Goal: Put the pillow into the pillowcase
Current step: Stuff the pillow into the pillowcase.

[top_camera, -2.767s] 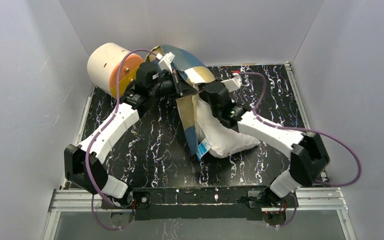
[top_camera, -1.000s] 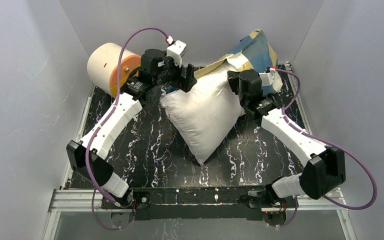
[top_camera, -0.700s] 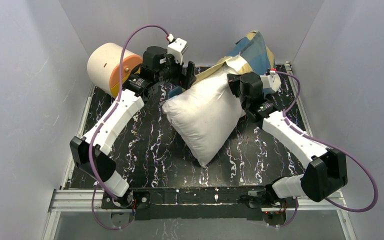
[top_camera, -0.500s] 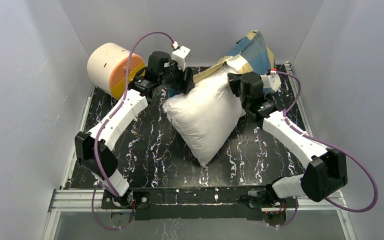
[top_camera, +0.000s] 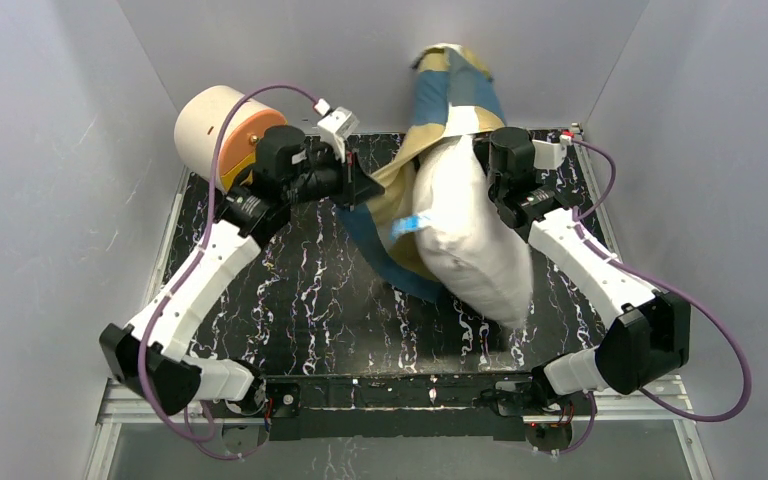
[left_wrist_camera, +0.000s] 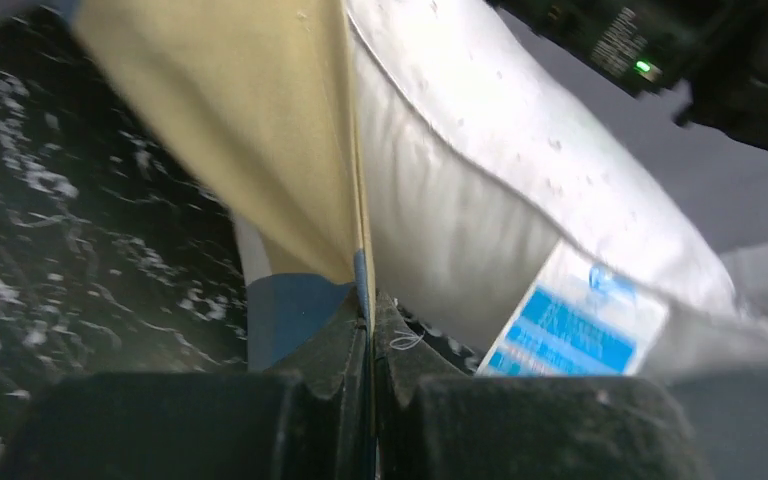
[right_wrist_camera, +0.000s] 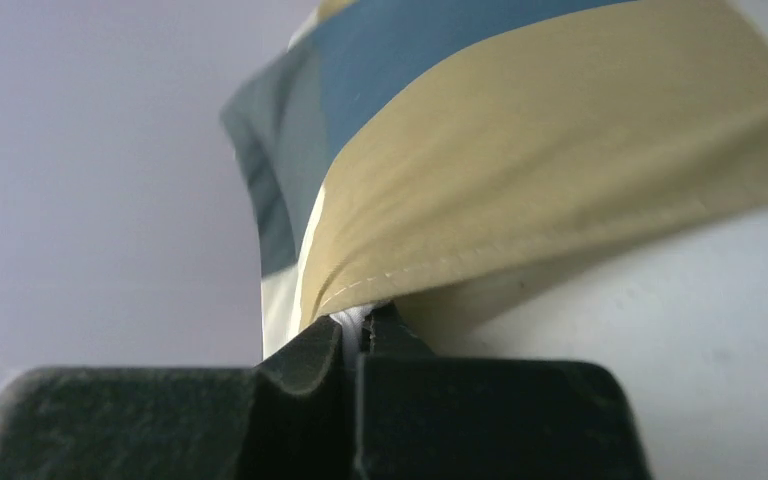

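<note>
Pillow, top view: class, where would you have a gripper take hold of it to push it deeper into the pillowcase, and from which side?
Take the bare near corner of the pillow, coming from the arm-base side. It tapers thin enough to pinch and sticks out of the pillowcase. The plump middle probably looks too thick for the jaws.

The pillow (top_camera: 480, 250) is plain white, with a sewn-in label (left_wrist_camera: 570, 330) of bright blue bars on white, possibly bearing white print, though it is too blurred to tell. The pillowcase (top_camera: 450, 90) shows large blocks of blue, tan and cream. The cylinder (top_camera: 210, 120) is cream with an orange end. The worktop (top_camera: 300, 290) is black, veined in white like marble. The left pincer (left_wrist_camera: 372, 330) and right pincer (right_wrist_camera: 352, 335) are black.
</note>
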